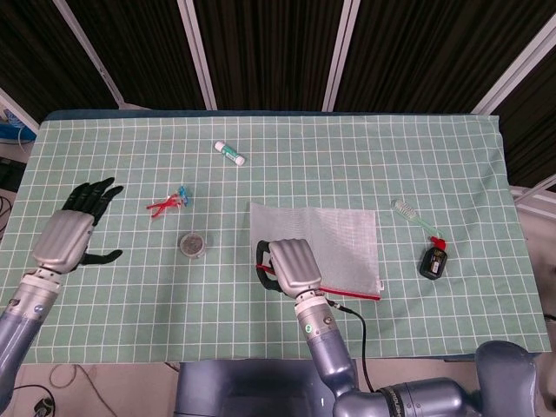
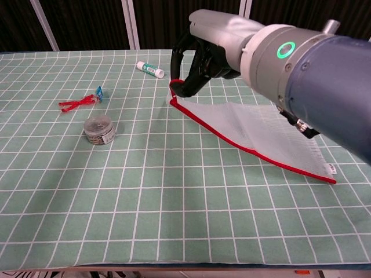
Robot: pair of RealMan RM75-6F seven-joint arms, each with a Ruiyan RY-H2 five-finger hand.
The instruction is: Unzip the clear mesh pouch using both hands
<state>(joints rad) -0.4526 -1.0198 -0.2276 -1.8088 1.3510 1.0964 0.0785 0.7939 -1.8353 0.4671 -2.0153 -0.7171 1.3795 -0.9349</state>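
The clear mesh pouch (image 1: 339,236) with a red zipper edge (image 2: 232,142) lies right of the table's middle. Its near left corner is raised off the cloth, and the far right end (image 2: 324,169) still rests on the table. My right hand (image 1: 291,265) grips that raised corner at the zipper's left end; in the chest view the right hand (image 2: 211,43) is high up, with the red edge sloping down from it. My left hand (image 1: 74,230) hovers open over the table's left side, fingers spread, far from the pouch. The chest view does not show it.
A small round tin (image 1: 194,245) stands left of the pouch, with a red clip (image 1: 169,203) and a white tube (image 1: 230,154) behind it. A toothbrush (image 1: 415,218) and a black bottle (image 1: 433,261) lie right of the pouch. A green checked cloth (image 1: 130,330) covers the table.
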